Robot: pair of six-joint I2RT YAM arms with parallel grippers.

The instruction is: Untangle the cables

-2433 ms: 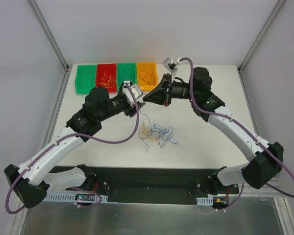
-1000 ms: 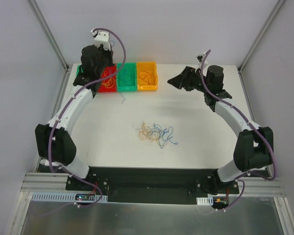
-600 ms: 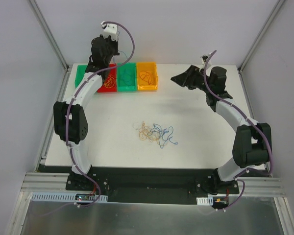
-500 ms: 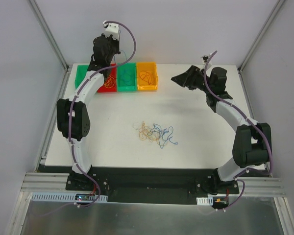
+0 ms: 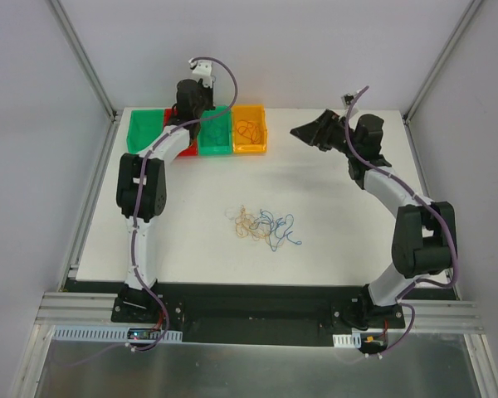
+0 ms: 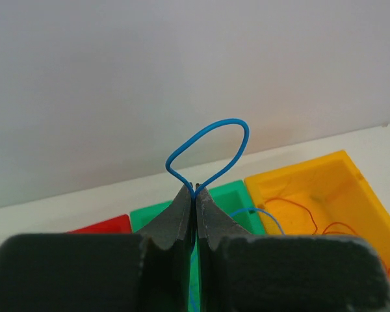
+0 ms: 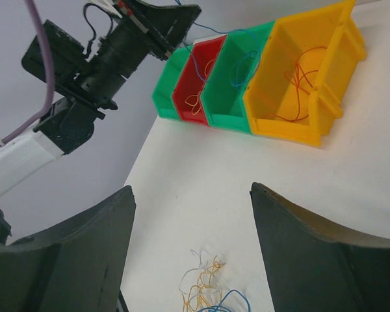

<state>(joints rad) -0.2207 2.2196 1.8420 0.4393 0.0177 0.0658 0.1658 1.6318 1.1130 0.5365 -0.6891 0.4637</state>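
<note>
A tangle of orange, white and blue cables [image 5: 264,224] lies loose on the white table, also seen low in the right wrist view as cables [image 7: 208,294]. My left gripper [image 6: 195,189] is shut on a single blue cable [image 6: 211,148], whose loop sticks up past the fingertips. It hangs above the second green bin [image 6: 237,198]; from above, the left gripper [image 5: 202,108] is at the row of bins. My right gripper [image 5: 299,133] hovers open and holds nothing, at the back right. In its own view the right gripper [image 7: 190,192] looks down across the table.
Four bins stand in a row at the table's back edge: green bin [image 5: 145,133], red bin [image 5: 171,118], green bin [image 5: 218,134], orange bin [image 5: 250,129]. Sorted cables lie in the red, second green and orange ones. Frame posts stand at both back corners.
The left arm swung back to the bins, carrying the blue cable from in front of them to above the second green bin. The right arm moved away to the right and opened its gripper.
</note>
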